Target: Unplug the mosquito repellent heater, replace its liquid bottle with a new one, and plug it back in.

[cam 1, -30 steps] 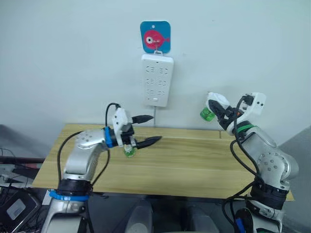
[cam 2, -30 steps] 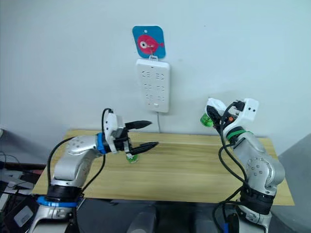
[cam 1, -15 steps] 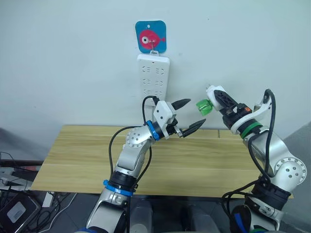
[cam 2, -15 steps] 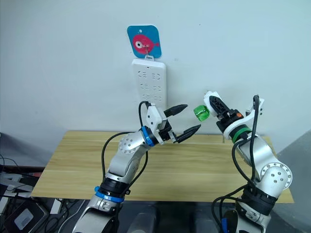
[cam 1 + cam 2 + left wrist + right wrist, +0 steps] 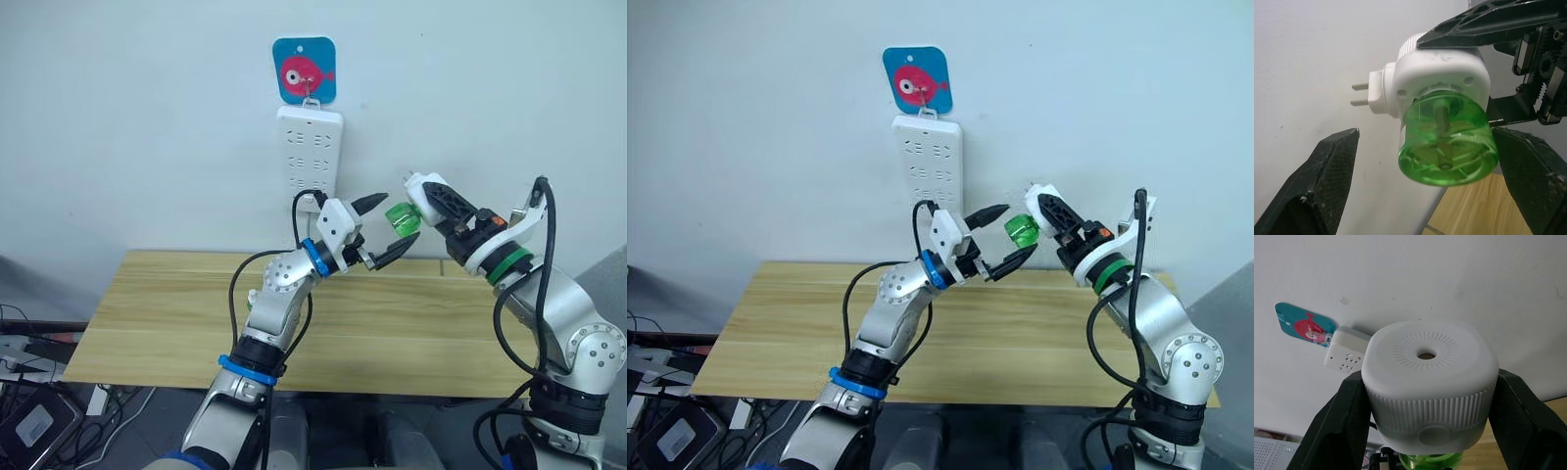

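Left wrist view puts my left end effector (image 5: 1420, 196) spread wide, its two black fingers (image 5: 1317, 181) flanking the green liquid bottle (image 5: 1447, 142) with open gaps on both sides, touching nothing. My right end effector (image 5: 431, 201) is clamped on the mosquito repellent heater (image 5: 1429, 382), one finger on each ribbed side of the white body. I hold the heater in the air, above the far part of the worktop (image 5: 196, 323) and just beside the lower end of the wall power strip (image 5: 311, 157).

In the head views the bottle's green base points toward my left end effector, and the heater's long axis, from vent hole to bottle base, runs roughly level between my two arms. The two metal prongs (image 5: 1360, 94) stick out sideways toward the wall, clear of any socket. The round vent hole faces back along my right wrist. The worktop below is bare wood but for a small bottle behind my left arm, with open room under both arms; the wall stands close behind the heater.
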You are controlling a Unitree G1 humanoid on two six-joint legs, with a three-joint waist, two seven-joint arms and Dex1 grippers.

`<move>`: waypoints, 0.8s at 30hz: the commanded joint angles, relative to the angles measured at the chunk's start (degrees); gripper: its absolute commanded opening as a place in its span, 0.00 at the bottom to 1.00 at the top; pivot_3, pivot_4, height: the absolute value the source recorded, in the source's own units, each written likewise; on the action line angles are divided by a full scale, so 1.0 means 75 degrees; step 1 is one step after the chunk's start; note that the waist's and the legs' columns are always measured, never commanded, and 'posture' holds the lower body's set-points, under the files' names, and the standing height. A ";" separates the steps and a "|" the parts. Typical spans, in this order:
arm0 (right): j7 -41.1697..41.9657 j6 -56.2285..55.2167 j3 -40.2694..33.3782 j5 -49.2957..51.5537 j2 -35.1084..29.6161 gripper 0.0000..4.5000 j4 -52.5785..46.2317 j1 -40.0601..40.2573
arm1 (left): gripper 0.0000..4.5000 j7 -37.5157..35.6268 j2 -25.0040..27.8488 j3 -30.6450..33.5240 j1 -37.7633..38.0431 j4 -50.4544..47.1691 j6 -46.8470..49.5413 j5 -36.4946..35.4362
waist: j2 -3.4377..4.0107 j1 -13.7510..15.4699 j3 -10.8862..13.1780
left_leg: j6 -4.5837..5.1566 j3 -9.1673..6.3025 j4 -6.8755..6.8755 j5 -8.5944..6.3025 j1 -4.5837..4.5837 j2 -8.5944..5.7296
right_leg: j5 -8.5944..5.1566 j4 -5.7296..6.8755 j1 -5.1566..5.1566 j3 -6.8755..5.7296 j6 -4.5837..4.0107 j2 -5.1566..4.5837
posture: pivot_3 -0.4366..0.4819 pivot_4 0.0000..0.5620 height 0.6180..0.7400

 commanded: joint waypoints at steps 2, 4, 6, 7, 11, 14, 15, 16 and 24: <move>0.0038 -0.0389 0.0272 0.0332 -0.0299 0.65 -0.0502 0.0055 | 1.00 -0.0001 -0.0170 -0.0056 -0.0147 -0.0045 -0.0205 -0.0074 | -0.0005 -0.0017 0.0024 | 0.0000 -0.0001 -0.0001 0.0000 -0.0002 0.0000 | 0.0002 0.0000 -0.0001 0.0000 -0.0004 0.0000 | 0.76 0.36 1.00; 0.0026 -0.0520 0.0370 0.0390 -0.0379 0.65 -0.0535 0.0087 | 0.95 -0.0019 -0.0197 -0.0062 -0.0136 -0.0041 -0.0211 -0.0083 | -0.0004 -0.0030 0.0037 | 0.0000 -0.0003 -0.0002 0.0000 -0.0002 0.0000 | 0.0003 -0.0001 -0.0001 -0.0002 -0.0006 0.0000 | 0.76 0.36 1.00; 0.0031 -0.0625 0.0459 0.0439 -0.0471 0.65 -0.0566 0.0105 | 0.87 -0.0030 -0.0224 -0.0061 -0.0121 -0.0064 -0.0197 -0.0102 | -0.0006 -0.0040 0.0056 | 0.0000 -0.0004 -0.0002 0.0000 -0.0003 0.0000 | 0.0003 0.0000 -0.0001 -0.0003 -0.0005 0.0000 | 0.76 0.37 1.00; 0.0028 -0.0690 0.0501 0.0465 -0.0510 0.65 -0.0578 0.0113 | 0.80 -0.0037 -0.0236 -0.0065 -0.0114 -0.0073 -0.0193 -0.0103 | -0.0006 -0.0041 0.0066 | 0.0000 -0.0004 -0.0002 0.0000 -0.0004 0.0000 | 0.0002 0.0000 -0.0001 -0.0003 -0.0004 0.0000 | 0.76 0.37 1.00; 0.0044 -0.0901 0.0643 0.0505 -0.0643 0.65 -0.0595 0.0133 | 0.53 -0.0068 -0.0250 -0.0068 -0.0084 -0.0088 -0.0166 -0.0098 | -0.0007 -0.0048 0.0077 | 0.0000 -0.0003 0.0000 0.0000 -0.0006 -0.0001 | 0.0000 -0.0003 -0.0001 -0.0001 -0.0001 0.0000 | 0.76 0.37 1.00; 0.0044 -0.1033 0.0729 0.0523 -0.0685 0.65 -0.0598 0.0143 | 0.51 -0.0052 -0.0239 -0.0063 -0.0078 -0.0105 -0.0143 -0.0098 | -0.0005 -0.0062 0.0085 | 0.0000 -0.0005 -0.0001 0.0000 -0.0005 0.0000 | -0.0001 -0.0003 -0.0002 -0.0003 0.0001 0.0000 | 0.76 0.37 1.00; 0.0039 -0.1078 0.0758 0.0528 -0.0692 0.65 -0.0607 0.0148 | 0.51 -0.0048 -0.0230 -0.0054 -0.0078 -0.0114 -0.0136 -0.0100 | -0.0006 -0.0064 0.0086 | 0.0000 -0.0005 -0.0001 0.0000 -0.0005 0.0000 | -0.0001 -0.0003 -0.0002 -0.0003 0.0001 0.0000 | 0.77 0.37 1.00; 0.0043 -0.1115 0.0786 0.0531 -0.0708 0.65 -0.0608 0.0153 | 0.51 -0.0045 -0.0221 -0.0044 -0.0085 -0.0113 -0.0132 -0.0103 | -0.0006 -0.0064 0.0088 | 0.0000 -0.0005 -0.0001 0.0000 -0.0005 0.0000 | -0.0001 -0.0003 -0.0002 -0.0003 0.0000 0.0000 | 0.77 0.37 1.00; 0.0318 -0.0943 0.0913 0.0704 -0.1217 0.86 -0.0527 0.0308 | 0.51 -0.0319 -0.0004 -0.0041 -0.0122 -0.0191 -0.0074 -0.0182 | -0.0003 -0.0065 0.0115 | 0.0000 -0.0006 -0.0001 0.0000 -0.0006 0.0000 | -0.0001 -0.0003 -0.0002 -0.0003 0.0001 0.0000 | 0.77 0.38 1.00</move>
